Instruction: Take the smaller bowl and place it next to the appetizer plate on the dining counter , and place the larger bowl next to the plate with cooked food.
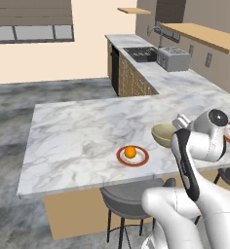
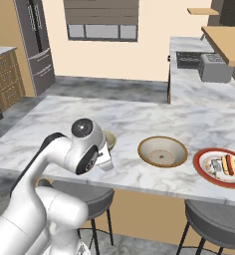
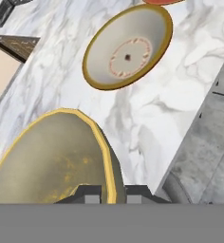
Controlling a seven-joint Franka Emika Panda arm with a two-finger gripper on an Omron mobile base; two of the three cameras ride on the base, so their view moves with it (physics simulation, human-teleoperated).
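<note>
On the dining counter (image 1: 78, 141), gripper (image 3: 113, 192) clenched on the smaller bowl's (image 3: 52, 159) rim; larger bowl (image 2: 162, 151) already by cooked-food plate (image 2: 221, 166); next, carry toward appetizer plate (image 1: 132, 155).

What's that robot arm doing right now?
Jaws shut on olive-tan bowl's rim, beside orange-ball plate. Cream brown-rimmed bowl already beside cooked-food plate. Nothing in the way.

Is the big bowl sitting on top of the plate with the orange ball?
No. The larger bowl rests on the bare marble of the dining counter, beside the plate with cooked food, not on any plate.
</note>
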